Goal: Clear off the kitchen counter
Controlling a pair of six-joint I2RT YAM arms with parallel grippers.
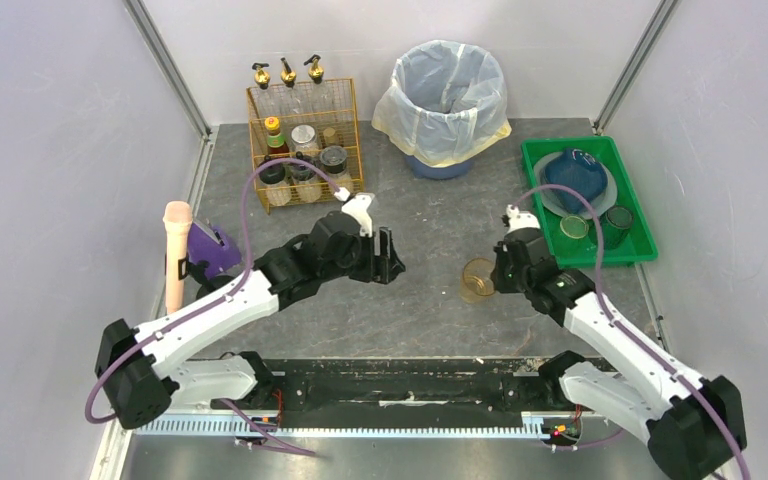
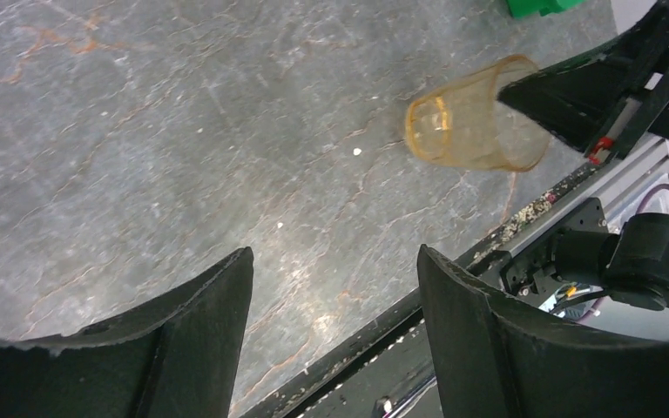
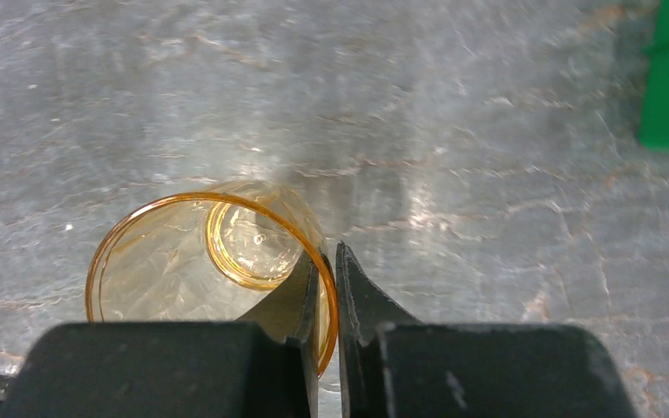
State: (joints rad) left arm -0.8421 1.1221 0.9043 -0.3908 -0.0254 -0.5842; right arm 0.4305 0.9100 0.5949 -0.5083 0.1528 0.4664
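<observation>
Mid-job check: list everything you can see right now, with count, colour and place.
kitchen counter: one, dark grey, underneath
amber cup: one, amber, counter centre-right
green tray: one, green, far right
blue dish: one, blue, in tray
green cups: two, green, in tray
bin: one, clear-lined, far centre
wire rack: one, yellow, far left, holding jars
pump bottles: three, gold-topped, at rack
purple object: one, purple, left edge
cream cylinder: one, cream, left edge
black rail: one, black, near edge
left gripper: one, black, open, empty
right gripper: one, black, shut on amber cup
</observation>
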